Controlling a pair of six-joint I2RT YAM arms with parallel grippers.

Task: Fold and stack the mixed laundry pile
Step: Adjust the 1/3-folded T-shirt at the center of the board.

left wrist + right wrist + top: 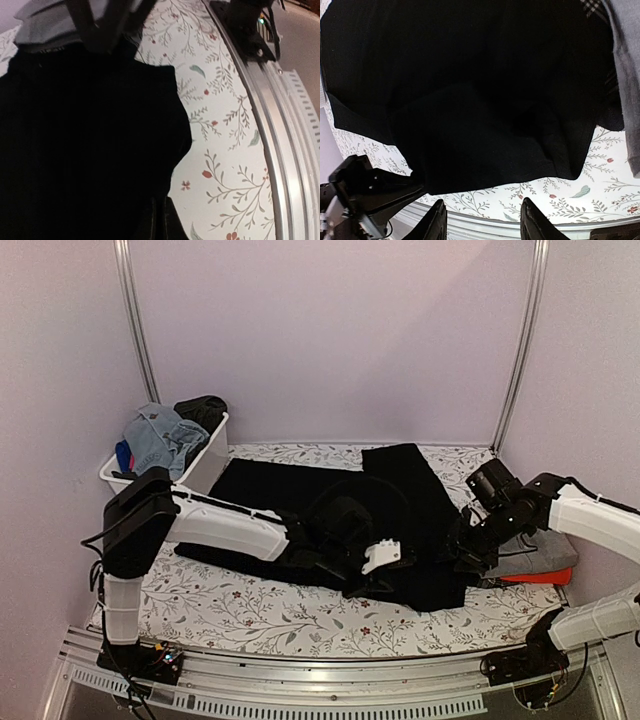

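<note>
Black garment [400, 490] lies spread on the floral table [250, 615]. My left gripper [385, 558] is clamped on its near edge; my left arm [230, 525] crosses and hides its middle. My right gripper [485, 225], fingers apart and empty, hangs at its right edge, beside stacked grey [540, 550] and red [540, 577] pieces. The tub [205, 465], far left, holds denim [160, 440].

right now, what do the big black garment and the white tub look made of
The black garment looks like soft matte fabric, maybe knit: it drapes and creases. The white tub seems rigid smooth plastic, with thin straight walls.
</note>
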